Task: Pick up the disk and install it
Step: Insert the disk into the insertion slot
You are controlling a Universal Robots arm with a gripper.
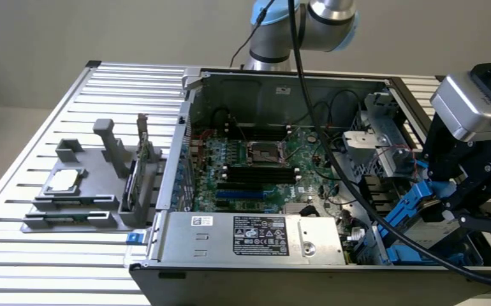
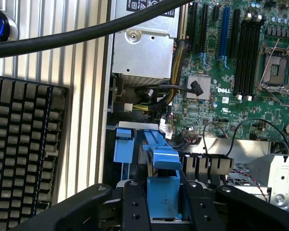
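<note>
The gripper (image 2: 164, 204) clamps the disk (image 2: 163, 161) inside the computer case (image 1: 280, 86).

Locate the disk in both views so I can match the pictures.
Exterior view: the disk is at the exterior view's right, inside the open computer case, its blue rails showing.
Wrist view: the disk is clamped in the gripper, with the motherboard beyond it.
Shared landmark: the silver power supply.

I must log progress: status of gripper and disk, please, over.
Gripper shut on the disk, at its blue rails. Disk tilted, above the open case. Black cable runs close past it.
</note>
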